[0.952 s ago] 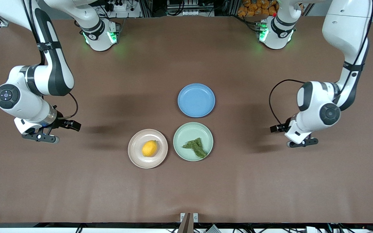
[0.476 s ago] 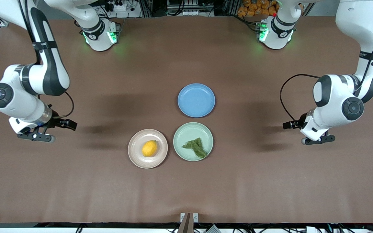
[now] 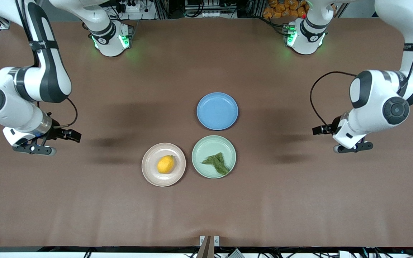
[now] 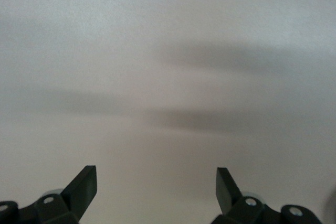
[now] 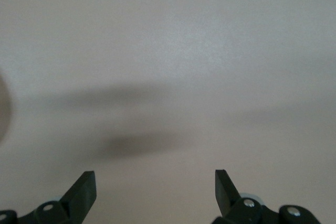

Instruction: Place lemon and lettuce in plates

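The lemon point(image 3: 165, 164) is sitting in the beige plate point(image 3: 149, 172), a little toward the green plate's side of its middle. The lettuce point(image 3: 216, 163) is lying in the green plate point(image 3: 206, 146), in the part of it nearer the front camera. Taking the green plate as the landmark: the beige plate is lying just beside it toward the right arm's end of the table, the rims close but not quite touching, and the blue plate point(image 3: 217, 110) is sitting just beside it, farther from the front camera.

The right gripper point(image 3: 32, 149) is hanging over bare table well apart from the green plate, toward the right arm's end — its fingers point(image 5: 81, 190) are standing wide apart with nothing between them, only the table surface point(image 5: 173, 51) showing in the right wrist view.

The left gripper point(image 3: 353, 147) is hanging over bare table well apart from the green plate, toward the left arm's end. Its fingers point(image 4: 83, 186) are likewise spread and gripping nothing — the left wrist view is showing just plain table and soft shadows.
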